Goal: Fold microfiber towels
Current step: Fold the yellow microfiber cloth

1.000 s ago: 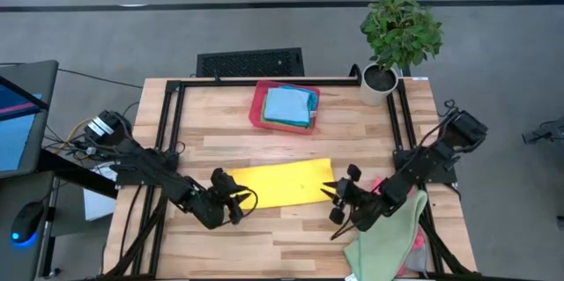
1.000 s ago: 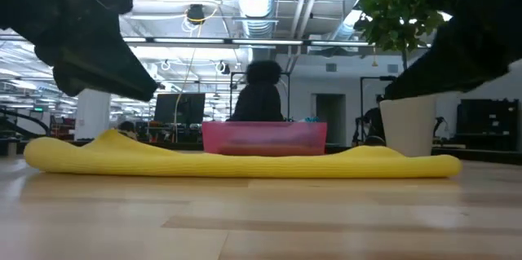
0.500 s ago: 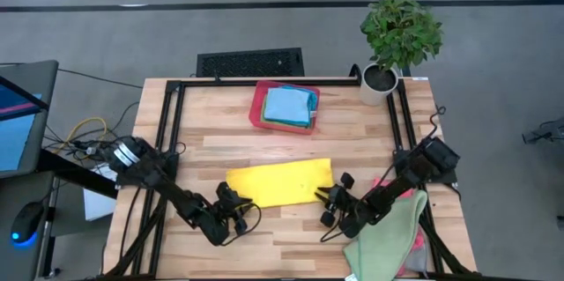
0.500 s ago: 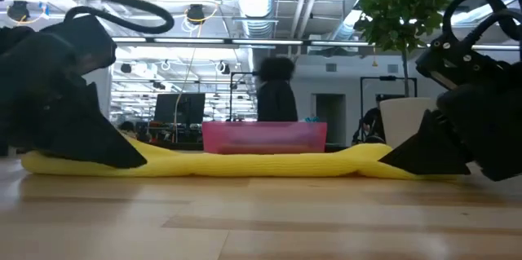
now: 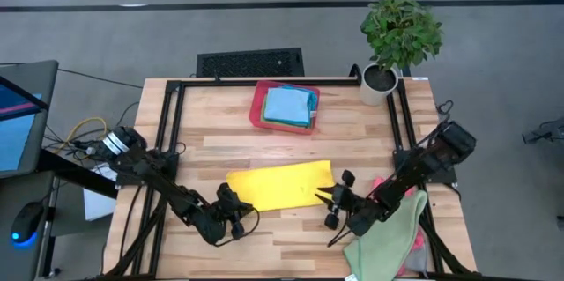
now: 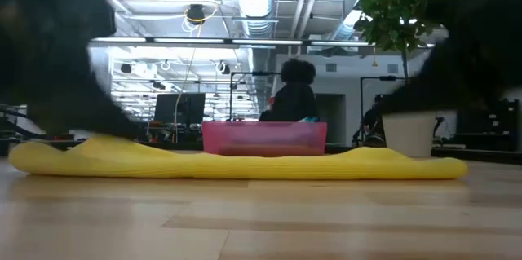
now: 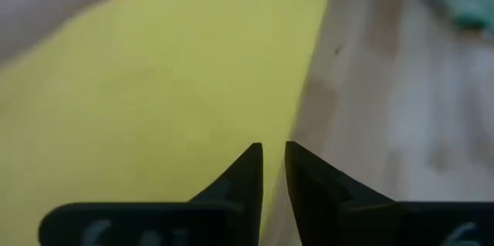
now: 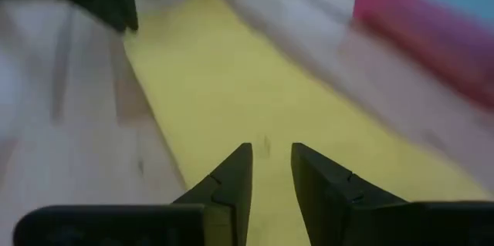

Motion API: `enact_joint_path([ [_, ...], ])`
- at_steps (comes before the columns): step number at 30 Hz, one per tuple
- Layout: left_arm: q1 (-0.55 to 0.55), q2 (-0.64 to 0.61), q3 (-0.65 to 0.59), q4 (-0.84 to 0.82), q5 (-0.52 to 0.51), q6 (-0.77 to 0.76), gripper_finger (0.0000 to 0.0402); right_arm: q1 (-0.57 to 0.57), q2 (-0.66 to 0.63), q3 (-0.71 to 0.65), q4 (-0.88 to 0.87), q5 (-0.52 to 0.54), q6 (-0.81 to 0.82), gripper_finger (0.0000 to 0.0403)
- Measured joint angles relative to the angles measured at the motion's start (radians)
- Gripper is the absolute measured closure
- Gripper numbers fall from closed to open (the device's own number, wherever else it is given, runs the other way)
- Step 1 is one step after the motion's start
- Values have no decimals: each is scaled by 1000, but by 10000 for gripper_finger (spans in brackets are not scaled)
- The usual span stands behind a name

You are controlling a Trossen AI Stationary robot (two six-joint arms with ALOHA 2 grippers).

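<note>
- Here, the yellow towel [image 5: 280, 186] lies folded into a long strip on the wooden table [image 5: 220, 144], between the 2 arms and nearer the front edge than the red tray [image 5: 256, 109].
- The left gripper [image 5: 236, 213] sits low at the strip's left end; in the left wrist view its fingers [image 7: 245, 170] stand a narrow slit apart over the yellow edge, and whether they pinch cloth I cannot tell.
- The right gripper [image 5: 330, 198] is at the strip's right end; its fingers [image 8: 236, 170] show a small gap with yellow cloth beyond them, and a hold on it I cannot tell.
- A light blue towel [image 5: 288, 105] tops the stack in the tray.
- A green towel [image 5: 383, 239] lies at the table's right front corner.
- A potted plant [image 5: 398, 34] stands at the far right corner.
</note>
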Motion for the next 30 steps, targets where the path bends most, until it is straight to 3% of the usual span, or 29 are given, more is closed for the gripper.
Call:
enact_joint_path([
  [4, 0, -46, -1, 46, -81, 44, 359, -30, -3, 1, 156, 34, -139, 284],
  [7, 0, -35, -1, 126, -136, 101, 359, -65, 67, 2, 334, -29, -232, 284],
  [13, 12, 88, 0, 308, -140, 164, 359, -131, 269, 35, 635, -164, -344, 284],
  [18, 25, 209, 0, 335, -136, 113, 359, -176, 394, 108, 652, -247, -340, 284],
  [23, 27, 288, 7, 338, -146, 75, 359, -180, 479, 117, 669, -259, -241, 285],
  [30, 17, 215, 3, 340, -94, 96, 359, -166, 430, 109, 636, -269, -265, 285],
])
